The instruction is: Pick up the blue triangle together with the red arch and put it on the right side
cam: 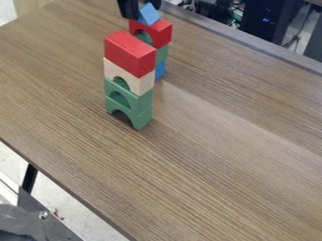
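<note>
Hand: my gripper (144,12) was at the top edge of the view, down at the top of the rear stack. Couldn't tell if I was released or had a grasp on anything.
Blue triangle (149,14): right at my gripper, just above the red arch. Couldn't tell if the two were in contact.
Red arch (160,32): upper part of the rear stack, above the green piece. Opening faced the lower left of the view, with green showing inside it.
Rear stack, below the arch: green piece (162,54), then blue block (160,69) under that. Front stack hid part of both.
Front stack: upright, nearer the camera. Red block (129,52) on top, cream arch (138,80) under it, then upper green arch (140,100) on lower green arch (143,118).
Table (213,155): wood-grain top, both stacks in the upper left part of the view.
Top right, past the table: dark equipment (267,21) with small blue lights, cables near it.
Bottom left: black table leg (29,179), grey metal hardware with a screw (43,215).
</note>
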